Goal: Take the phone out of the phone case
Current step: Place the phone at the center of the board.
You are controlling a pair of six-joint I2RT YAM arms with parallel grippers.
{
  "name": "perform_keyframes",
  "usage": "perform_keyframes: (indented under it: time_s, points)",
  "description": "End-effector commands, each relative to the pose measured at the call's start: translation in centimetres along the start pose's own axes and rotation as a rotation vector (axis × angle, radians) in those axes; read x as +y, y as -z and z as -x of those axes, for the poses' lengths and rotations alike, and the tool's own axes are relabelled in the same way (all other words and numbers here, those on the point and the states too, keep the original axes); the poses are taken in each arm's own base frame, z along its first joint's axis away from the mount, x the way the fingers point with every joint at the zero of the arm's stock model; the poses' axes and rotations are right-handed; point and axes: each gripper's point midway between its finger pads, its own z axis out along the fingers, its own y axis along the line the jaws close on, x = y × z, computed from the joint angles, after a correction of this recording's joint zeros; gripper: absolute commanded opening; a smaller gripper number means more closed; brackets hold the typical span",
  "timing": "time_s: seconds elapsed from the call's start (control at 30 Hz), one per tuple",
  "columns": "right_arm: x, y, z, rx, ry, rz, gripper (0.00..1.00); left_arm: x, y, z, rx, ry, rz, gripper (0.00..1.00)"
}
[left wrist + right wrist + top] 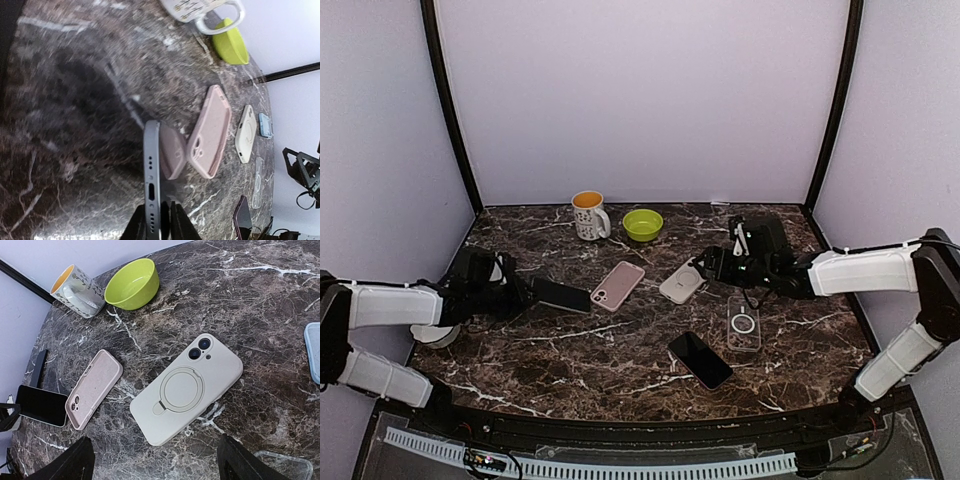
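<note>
The desk [620, 350] is glossy dark brown marble-look stone with white veins, enclosed by plain pale lilac walls. At the left of the top view, the left end effector [525, 293] is closed narrowly on the end of a slim grey phone [151, 170] with a metal edge and a dark screen. The phone is bare. A matte pink case [617, 285] with rounded corners lies flat just right of it. The right end effector [157, 462] hangs wide open and holds nothing, above a beige case [186, 388] with a ring stand and camera lenses. A patterned mug [587, 214] and a lime bowl [642, 224] stand at top centre. A clear case [743, 323] and a black phone [700, 359] lie lower right.
</note>
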Motion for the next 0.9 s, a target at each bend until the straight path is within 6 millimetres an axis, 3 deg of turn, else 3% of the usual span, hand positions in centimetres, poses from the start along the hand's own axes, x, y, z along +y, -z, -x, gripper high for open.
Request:
perform_keyframes:
  time_s: [0.0, 0.3, 0.47, 0.87]
  points:
    - [0.6, 0.6, 1.2, -0.047, 0.012, 0.028, 0.86, 2.9, -0.6, -2.6, 0.079, 0.027, 0.077, 0.24]
    - [0.2, 0.9, 0.9, -0.045, 0.019, 0.018, 0.86, 3.4, -1.4, -2.7, 0.069, 0.031, 0.073, 0.3]
    - [-0.1, 0.7, 0.7, -0.038, 0.014, 0.002, 0.86, 3.4, -1.2, -2.5, 0.058, 0.028, 0.084, 0.38]
    - [-3.9, -1.1, -1.6, 0.139, -0.072, -0.275, 0.9, 4.2, 1.2, -1.5, 0.026, -0.092, 0.19, 0.62]
